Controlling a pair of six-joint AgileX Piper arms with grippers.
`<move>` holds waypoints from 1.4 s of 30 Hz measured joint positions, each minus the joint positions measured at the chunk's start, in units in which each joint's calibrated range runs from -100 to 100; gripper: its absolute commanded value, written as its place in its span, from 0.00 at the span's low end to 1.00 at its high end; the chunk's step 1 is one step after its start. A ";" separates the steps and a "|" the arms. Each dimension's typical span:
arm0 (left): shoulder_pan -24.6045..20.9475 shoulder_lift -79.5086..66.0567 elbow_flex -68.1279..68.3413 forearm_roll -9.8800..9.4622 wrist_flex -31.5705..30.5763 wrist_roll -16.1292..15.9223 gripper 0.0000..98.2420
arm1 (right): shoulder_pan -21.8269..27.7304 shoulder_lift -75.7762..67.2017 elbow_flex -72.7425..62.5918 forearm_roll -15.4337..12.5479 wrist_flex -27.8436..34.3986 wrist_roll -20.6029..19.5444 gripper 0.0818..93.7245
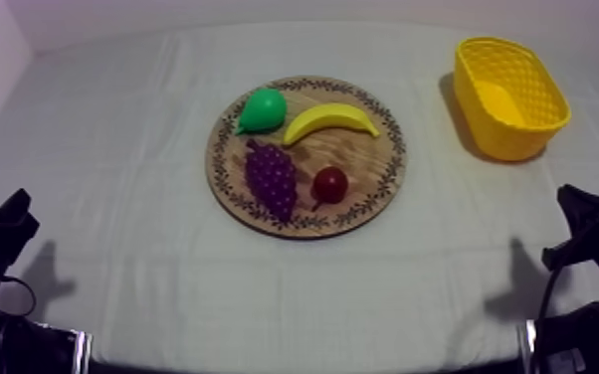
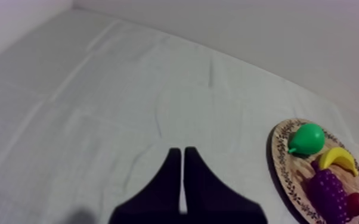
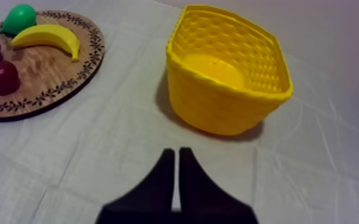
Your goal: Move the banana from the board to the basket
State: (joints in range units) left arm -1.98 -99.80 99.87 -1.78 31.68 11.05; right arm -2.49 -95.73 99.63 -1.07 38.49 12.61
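The left gripper (image 2: 183,150) has its two black fingers pressed together into a narrow wedge, holding nothing; it hangs over bare grey-white cloth (image 2: 128,89), well apart from the wooden board (image 2: 282,149). The right gripper (image 3: 176,151) is closed in the same way, also with nothing between its fingers; it points at the cloth just in front of the yellow basket (image 3: 217,110). In the top view both arms sit low at their own sides of the table, the left gripper (image 1: 10,221) at the near left, the right gripper (image 1: 574,204) at the near right.

The banana (image 1: 329,120) lies on its side on the far half of the round board (image 1: 368,164), inside the patterned rim; it is a smooth, plain yellow toy, curved in a shallow arch whose back faces the far edge of the table and whose two tapered ends point toward the near edge. From the right wrist its skin (image 3: 46,36) looks evenly bright, with the end nearer the basket narrowing to a blunt tip; from the left wrist the banana (image 2: 337,158) shows above the grapes (image 2: 328,193).

The green pear (image 1: 262,109) rests just beside the banana's left end; the purple bunch of grapes (image 1: 271,177) lies near that same end, toward the front of the board; the small red fruit (image 1: 330,184) sits beside the grapes, apart from the banana.

The yellow basket (image 1: 502,139) stands upright on the cloth at the far right, well apart from the board; its walls are woven in a lattice pattern.
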 measured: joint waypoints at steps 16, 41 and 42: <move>0.00 0.00 0.00 0.00 0.00 0.00 0.00 | -0.42 0.00 0.00 0.00 -0.15 -0.07 0.00; 0.00 0.00 0.00 0.00 0.00 0.00 0.00 | -2.88 21.66 -19.17 2.53 -8.40 -10.37 0.00; 0.00 0.00 0.00 0.00 0.00 0.00 0.00 | -3.16 24.22 -21.65 1.67 -8.40 -9.35 0.00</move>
State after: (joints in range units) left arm -1.98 -99.80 99.87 -1.78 31.68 11.05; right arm -5.65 -71.52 77.98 0.60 30.09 3.27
